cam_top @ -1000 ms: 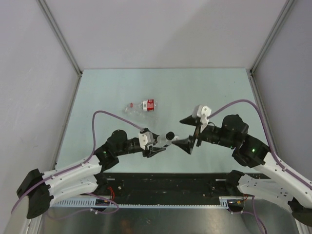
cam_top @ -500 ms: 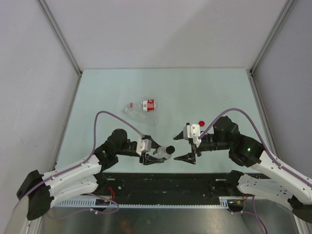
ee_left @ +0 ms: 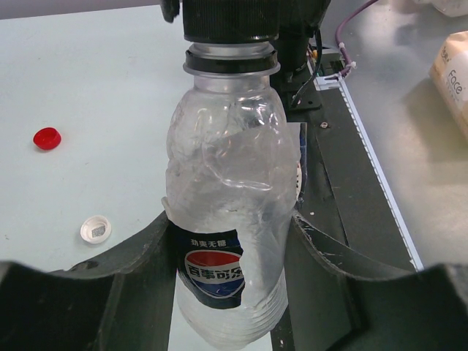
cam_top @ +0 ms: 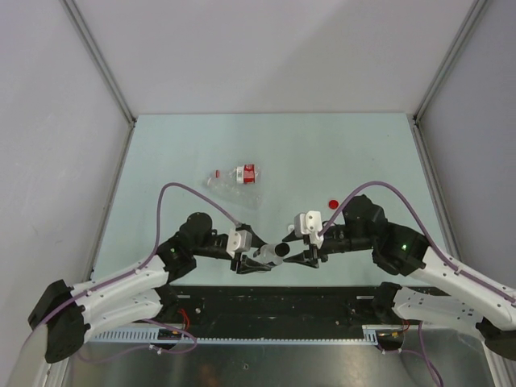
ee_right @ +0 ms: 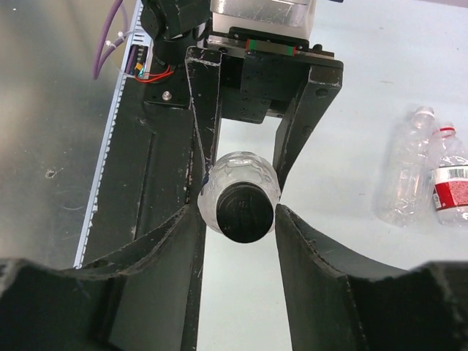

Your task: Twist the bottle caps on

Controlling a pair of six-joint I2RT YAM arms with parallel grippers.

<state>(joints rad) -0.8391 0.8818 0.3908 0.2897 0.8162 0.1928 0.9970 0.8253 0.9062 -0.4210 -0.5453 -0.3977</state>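
My left gripper [cam_top: 251, 256] is shut on a clear bottle [cam_top: 266, 255] with a blue label, held off the table with its neck pointing right. The black cap [cam_top: 281, 251] sits on its neck. In the left wrist view the bottle [ee_left: 227, 168] fills the gap between the jaws. My right gripper [cam_top: 300, 251] is open, one finger on each side of the black cap [ee_right: 245, 213], close to it. The red cap [cam_top: 333, 203] lies on the table. The left wrist view also shows the red cap [ee_left: 47, 137] and the white cap [ee_left: 96, 229].
Two more bottles lie side by side at the table's middle left, one with a red-and-white label [cam_top: 244, 172] and one plain [cam_top: 218, 179]. They also show in the right wrist view [ee_right: 409, 175]. The black base rail [cam_top: 274, 302] runs along the near edge.
My right gripper has moved left and toward the near edge, up to the capped end of the held bottle. This uncovered the red cap. The left gripper shifted the bottle slightly toward the near edge.
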